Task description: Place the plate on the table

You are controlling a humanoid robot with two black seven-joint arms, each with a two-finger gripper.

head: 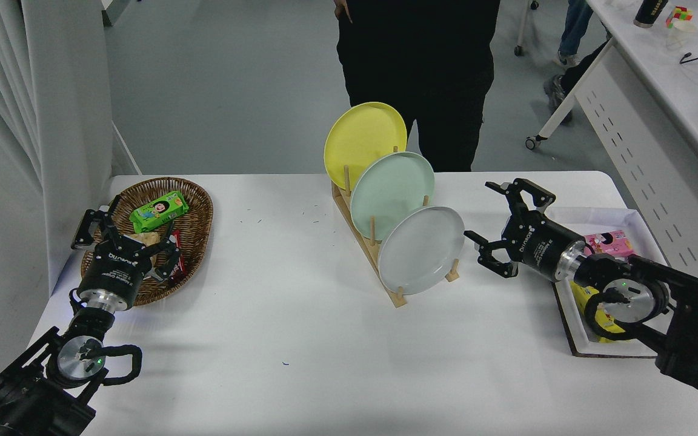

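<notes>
Approaching the grey plate (422, 249) in its rack (385, 266), the right gripper (494, 225), jaws wide and empty, should straddle the rim squarely.

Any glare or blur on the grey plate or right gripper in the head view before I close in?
Head view: the grey plate is evenly lit, matte, no glare; the right gripper is sharp, open, no motion blur; soft shadows fall on the table beneath the wooden rack.
</notes>
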